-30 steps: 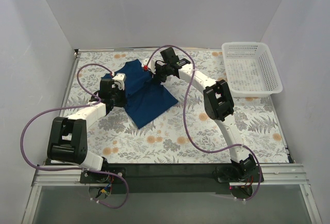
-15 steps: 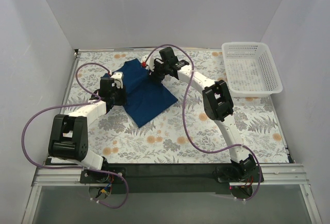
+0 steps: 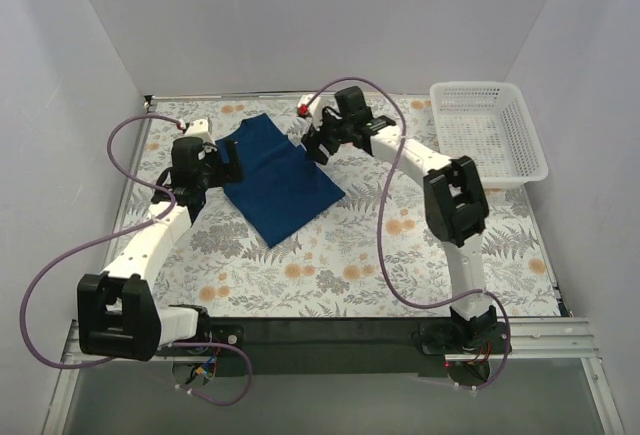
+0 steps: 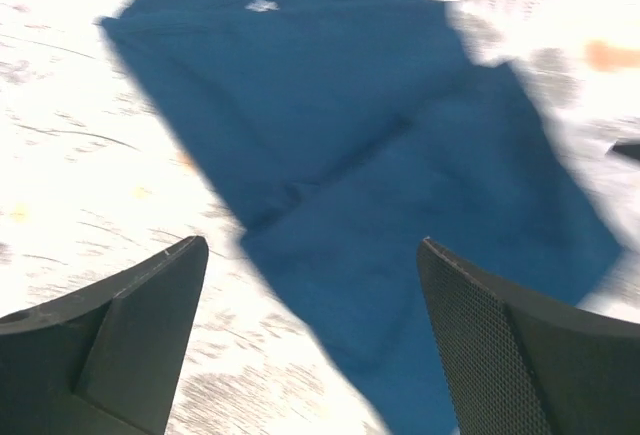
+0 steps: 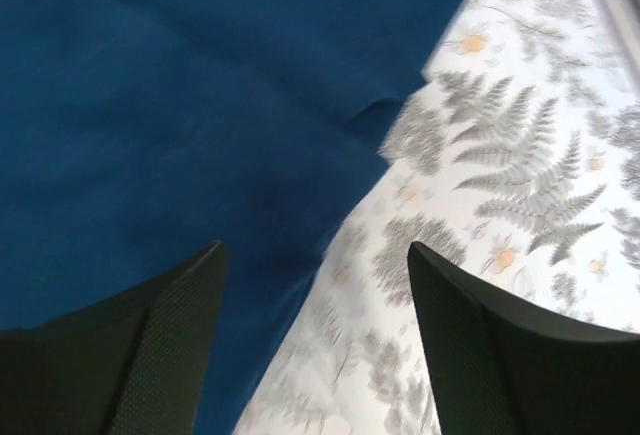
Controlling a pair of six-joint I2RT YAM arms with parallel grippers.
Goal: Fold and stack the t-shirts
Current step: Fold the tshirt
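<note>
Floral-print table with plain white walls around it, that's the setup we've got. One navy t-shirt is lying flat on the table, left of the middle and toward the far side. It's folded into a rough rectangle that sits at a slant.

From the left wrist view, which is a bit blurry, we can make out a small white neck label at the far end and a fold line running across the cloth.

Left gripper hangs by the shirt's left edge with its jaws spread wide and nothing between them. Right gripper is at the shirt's right edge, also spread and holding nothing. It has blue cloth below one finger and bare fern pattern below the other. Neither one actually touches the fabric.

White lattice basket sits in the far right corner, well apart from the shirt.
</note>
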